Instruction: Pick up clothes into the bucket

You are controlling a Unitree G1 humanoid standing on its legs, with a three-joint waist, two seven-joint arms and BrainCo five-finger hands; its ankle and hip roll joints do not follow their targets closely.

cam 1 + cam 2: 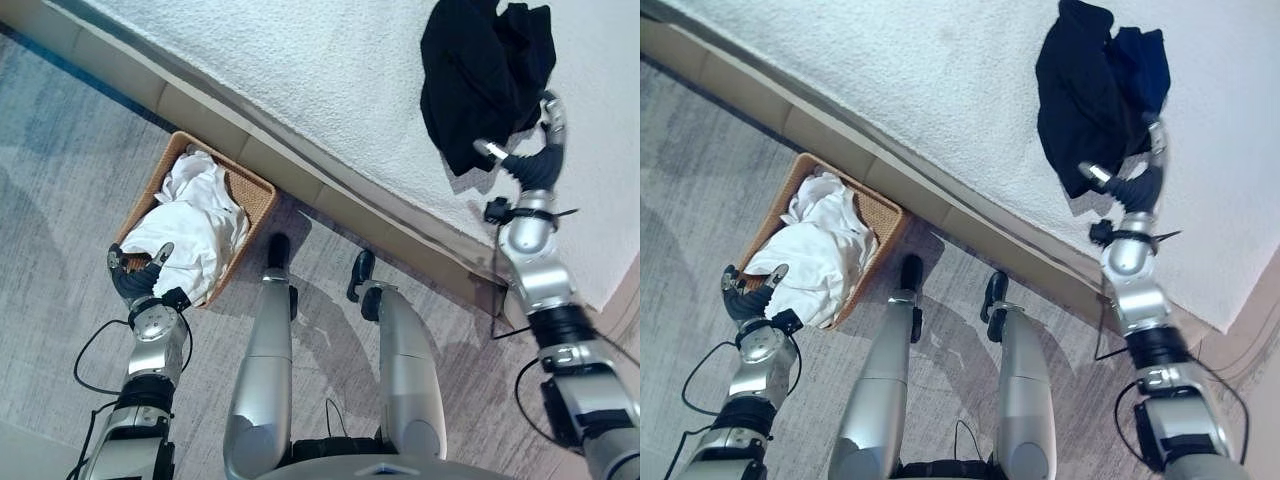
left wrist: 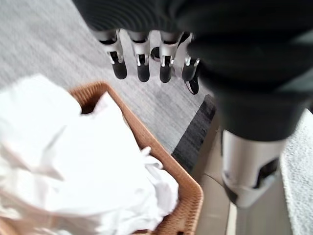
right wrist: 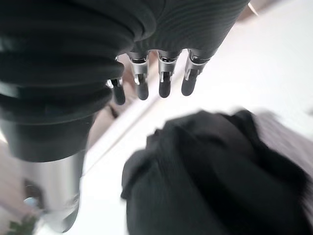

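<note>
Right hand (image 1: 530, 160) open over the dark clothes (image 1: 485, 70) on the bed (image 1: 330, 90); left hand (image 1: 135, 275) open above the basket (image 1: 255, 195) of white clothes (image 1: 195, 225)

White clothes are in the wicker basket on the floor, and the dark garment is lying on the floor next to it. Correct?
Not quite. The dark garment lies on the white bed surface, by the right hand, as the left eye view shows. White clothes are in the wicker basket.
</note>
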